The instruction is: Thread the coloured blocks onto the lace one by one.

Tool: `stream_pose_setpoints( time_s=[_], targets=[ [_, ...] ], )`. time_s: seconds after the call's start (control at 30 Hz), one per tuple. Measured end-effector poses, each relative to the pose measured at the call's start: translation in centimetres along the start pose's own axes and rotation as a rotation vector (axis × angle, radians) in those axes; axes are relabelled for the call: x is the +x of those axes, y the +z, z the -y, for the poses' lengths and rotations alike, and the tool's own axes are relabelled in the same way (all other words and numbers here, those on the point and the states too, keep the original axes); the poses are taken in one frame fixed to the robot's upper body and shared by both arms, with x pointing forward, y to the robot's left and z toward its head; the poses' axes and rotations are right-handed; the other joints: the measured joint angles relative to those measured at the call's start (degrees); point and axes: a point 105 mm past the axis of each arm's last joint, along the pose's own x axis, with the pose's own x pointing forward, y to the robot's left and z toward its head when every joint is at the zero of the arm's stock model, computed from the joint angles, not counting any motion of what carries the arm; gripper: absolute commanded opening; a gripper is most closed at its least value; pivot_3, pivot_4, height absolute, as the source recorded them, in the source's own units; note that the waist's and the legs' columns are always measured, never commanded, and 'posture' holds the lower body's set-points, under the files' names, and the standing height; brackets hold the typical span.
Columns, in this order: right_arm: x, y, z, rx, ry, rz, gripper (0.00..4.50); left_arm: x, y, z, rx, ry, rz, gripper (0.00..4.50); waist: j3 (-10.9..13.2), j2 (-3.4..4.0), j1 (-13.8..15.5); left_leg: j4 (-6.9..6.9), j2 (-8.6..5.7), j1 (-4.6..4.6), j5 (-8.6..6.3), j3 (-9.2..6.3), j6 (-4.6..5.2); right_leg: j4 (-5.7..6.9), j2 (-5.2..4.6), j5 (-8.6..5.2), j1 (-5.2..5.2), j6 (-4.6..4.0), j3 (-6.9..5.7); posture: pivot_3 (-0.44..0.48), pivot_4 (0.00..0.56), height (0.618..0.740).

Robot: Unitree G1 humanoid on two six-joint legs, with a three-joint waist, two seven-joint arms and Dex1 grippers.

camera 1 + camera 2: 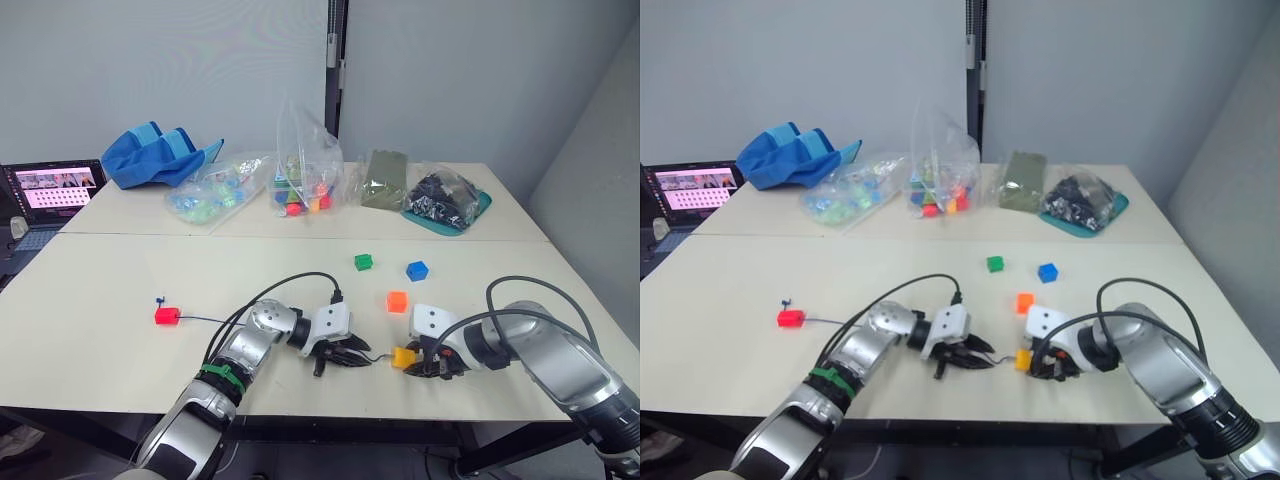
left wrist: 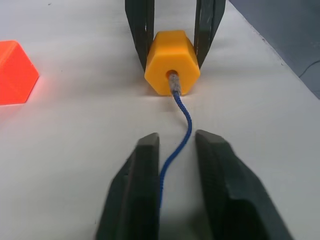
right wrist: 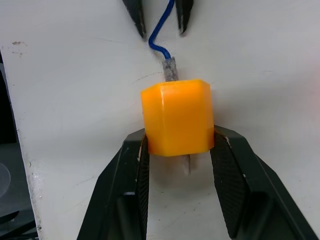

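Your right claw (image 3: 177,150) clenches the yellow block (image 3: 176,116) on the bench (image 1: 100,300); the lace (image 2: 180,130) tip pokes through. Your left claw (image 2: 176,150) stands released astride the lace. Next, probably pull the tip out the far side.

the left tool (image 2: 175,155) has its fingers a little apart around the blue lace (image 2: 181,135). the lace tip enters the yellow block (image 2: 172,70), held by the right tool (image 2: 175,30). an orange block (image 2: 15,72) lies beside.
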Motion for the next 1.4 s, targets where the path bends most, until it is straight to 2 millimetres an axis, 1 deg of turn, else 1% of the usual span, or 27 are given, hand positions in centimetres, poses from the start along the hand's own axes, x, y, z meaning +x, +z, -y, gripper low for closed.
stream_pose_setpoints(
  time_s=[0.03, 0.2, 0.43, 0.57, 0.73, 0.8, 0.87, 0.93, 0.97, 1.0, 1.03, 1.1, 1.17, 1.2, 1.23, 1.3, 1.4],
  targets=[
    [0.0, 0.0, 0.0, 0.0, 0.0, 0.0, 1.25, 0.1, 0.0, -0.1, -0.004, 0.007, 0.005, 0.03, 0.0, 0.0, 0.0, 0.0, 0.0, 0.0, 0.0, 0.0, 0.0, 0.0, 0.0, 0.0, 0.0, 0.0, 0.0, 0.0, 0.15, 0.74],
    [0.0, 0.0, 0.0, 0.0, -0.003, 0.0, 1.25, 0.6, 0.2, 0.1, -0.01, -0.003, 0.019, 0.0, 0.0, 0.0, 0.0, 0.0, 0.0, 0.0, 0.0, 0.0, 0.0, 0.0, 0.0, 0.0, 0.0, 0.0, 0.0, 0.0, 0.15, 0.74],
    [0.0, 0.0, 0.0, 0.001, -0.007, -0.001, 1.25, 1.8, 0.8, 0.4, -0.025, -0.021, 0.055, 0.0, 0.0, 0.0, 0.0, 0.0, 0.0, 0.0, 0.0, 0.0, 0.0, 0.0, 0.0, 0.0, 0.0, 0.0, 0.0, 0.0, 0.15, 0.74],
    [0.0, 0.0, 0.0, 0.001, -0.01, -0.001, 1.25, 2.6, 1.4, 0.3, -0.02, -0.022, 0.077, 0.0, 0.0, 0.0, 0.0, 0.01, 0.0, 0.0, 0.0, 0.0, 0.0, 0.0, 0.0, 0.0, 0.0, 0.0, 0.0, 0.0, 0.15, 0.74],
    [0.0, 0.0, 0.0, 0.002, -0.013, -0.001, 1.25, 2.7, 1.8, -0.2, -0.009, -0.004, 0.076, 0.0, 0.0, 0.0, 0.0, 0.01, 0.0, 0.0, 0.0, 0.0, 0.0, 0.0, 0.0, 0.0, 0.0, 0.0, 0.01, 0.0, 0.15, 0.74],
    [0.0, 0.0, 0.0, 0.001, -0.013, 0.0, 1.25, 2.3, 1.7, -0.4, -0.022, 0.006, 0.071, 0.55, 0.0, 0.0, 0.0, 0.0, 0.0, 0.0, 0.0, 0.0, 0.0, 0.0, 0.0, 0.0, 0.0, 0.0, 0.0, 0.0, 0.15, 0.74],
    [0.0, 0.0, 0.0, 0.003, -0.012, 0.001, 1.25, 1.8, 1.8, -0.5, -0.045, 0.006, 0.079, 1.19, 0.0, 0.0, -0.1, 0.0, 0.0, 0.0, 0.0, 0.0, 0.0, 0.0, 0.0, 0.0, 0.0, 0.0, 0.01, 0.0, 0.15, 0.74],
    [0.0, 0.1, 0.0, 0.012, -0.014, 0.009, 2.31, 1.2, 1.7, -0.7, -0.068, 0.01, 0.078, 1.85, 0.0, 0.0, -0.1, -0.01, 0.0, 0.0, 0.0, 0.0, 0.0, 0.01, 0.0, 0.0, -0.01, 0.0, 0.0, 0.0, 0.15, 0.74],
    [0.1, 0.2, 0.1, 0.018, -0.017, 0.017, 2.55, 1.0, 1.7, -0.8, -0.081, 0.018, 0.081, 2.12, 0.0, 0.0, -0.2, 0.0, 0.0, 0.0, 0.0, 0.0, 0.0, 0.01, 0.0, 0.0, -0.01, 0.0, 0.0, 0.0, 0.15, 0.74],
    [0.1, 0.2, 0.0, 0.021, -0.015, 0.026, 2.98, 0.8, 1.6, -0.9, -0.089, 0.021, 0.077, 2.5, 0.0, 0.0, -0.1, 0.0, 0.0, 0.0, 0.0, 0.0, 0.0, 0.01, 0.0, 0.0, -0.01, 0.0, 0.01, 0.0, 0.15, 0.74],
    [0.2, 0.3, -0.1, 0.024, -0.01, 0.03, 3.26, 0.7, 1.5, -0.9, -0.096, 0.019, 0.074, 2.78, 0.0, 0.0, -0.1, 0.0, 0.0, -0.01, 0.0, 0.0, 0.0, 0.01, 0.0, 0.0, -0.01, 0.0, 0.01, 0.0, 0.15, 0.74],
    [0.2, 0.3, -0.2, 0.028, -0.002, 0.037, 3.98, 0.5, 1.4, -0.8, -0.099, 0.01, 0.073, 3.48, 0.0, 0.0, 0.0, 0.0, 0.0, -0.02, 0.0, 0.0, 0.0, 0.01, 0.0, 0.0, -0.01, 0.0, 0.0, 0.0, 0.15, 0.74],
    [-0.1, 0.3, -0.2, 0.036, 0.002, 0.044, 4.5, 0.5, 1.5, -0.7, -0.098, 0.002, 0.076, 4.09, 0.0, 0.0, 0.2, 0.01, 0.0, -0.02, 0.0, 0.0, 0.0, 0.01, -0.01, 0.0, -0.01, 0.0, 0.0, 0.0, 0.15, 0.74],
    [-0.4, 0.2, -0.4, 0.048, 0.006, 0.052, 4.5, 0.6, 1.6, -0.7, -0.095, -0.001, 0.078, 4.45, 0.0, 0.0, 0.4, 0.01, -0.01, -0.03, 0.0, 0.0, 0.0, 0.0, -0.01, 0.0, -0.01, 0.0, 0.0, 0.0, 0.15, 0.74],
    [-0.6, 0.2, -0.4, 0.058, 0.007, 0.059, 4.5, 0.7, 1.7, -0.7, -0.093, -0.004, 0.081, 4.48, 0.0, 0.0, 0.4, 0.01, -0.01, -0.03, 0.0, 0.0, 0.0, 0.0, -0.01, 0.0, -0.01, 0.0, 0.0, 0.0, 0.15, 0.74],
    [-1.7, 0.0, -0.4, 0.102, -0.007, 0.085, 4.5, 1.3, 2.1, -0.7, -0.076, -0.029, 0.083, 4.48, 0.0, 0.0, 0.7, 0.04, -0.03, -0.06, 0.0, 0.0, 0.0, -0.01, -0.01, 0.0, -0.01, 0.0, 0.0, 0.0, 0.15, 0.74],
    [-3.8, -0.9, -0.3, 0.172, -0.058, 0.083, 4.5, 2.8, 3.2, -0.3, -0.039, -0.082, 0.113, 4.48, 0.0, -0.01, 1.0, 0.07, -0.07, -0.09, -0.01, 0.0, 0.02, -0.06, -0.05, 0.01, 0.01, 0.03, 0.0, 0.0, 0.15, 0.74]
  ],
)
